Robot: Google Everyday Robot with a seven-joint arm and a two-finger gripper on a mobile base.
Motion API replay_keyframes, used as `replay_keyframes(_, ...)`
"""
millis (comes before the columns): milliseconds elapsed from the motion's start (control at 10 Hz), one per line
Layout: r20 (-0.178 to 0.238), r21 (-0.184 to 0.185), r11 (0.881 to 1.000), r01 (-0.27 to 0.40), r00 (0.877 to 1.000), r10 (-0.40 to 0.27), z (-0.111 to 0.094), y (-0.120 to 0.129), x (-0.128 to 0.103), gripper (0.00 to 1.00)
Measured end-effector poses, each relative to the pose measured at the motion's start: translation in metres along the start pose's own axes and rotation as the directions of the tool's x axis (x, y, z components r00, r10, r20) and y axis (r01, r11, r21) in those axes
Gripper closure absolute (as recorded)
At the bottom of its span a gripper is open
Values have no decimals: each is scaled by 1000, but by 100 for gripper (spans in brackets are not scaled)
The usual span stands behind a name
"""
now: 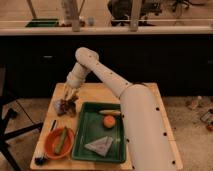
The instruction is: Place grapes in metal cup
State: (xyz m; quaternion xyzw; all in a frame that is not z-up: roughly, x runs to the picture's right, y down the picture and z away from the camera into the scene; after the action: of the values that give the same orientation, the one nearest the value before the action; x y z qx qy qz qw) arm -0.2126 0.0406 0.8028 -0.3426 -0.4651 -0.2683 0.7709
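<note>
End effector point(70, 95) just above grapes point(61, 105), possibly touching, metal cup point(71, 108) beside

Dark grapes point(61, 105) beside small metal cup point(71, 107) under the end effector point(70, 96), table's left edge.
</note>
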Motion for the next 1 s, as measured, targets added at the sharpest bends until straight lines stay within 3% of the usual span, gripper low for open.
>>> replay_keyframes(200, 8, -2, 1000, -5, 1000, 5, 1, 2, 2, 96)
replay_keyframes(1000, 40, -1, 1000, -19, 999, 19, 4, 7, 10, 21)
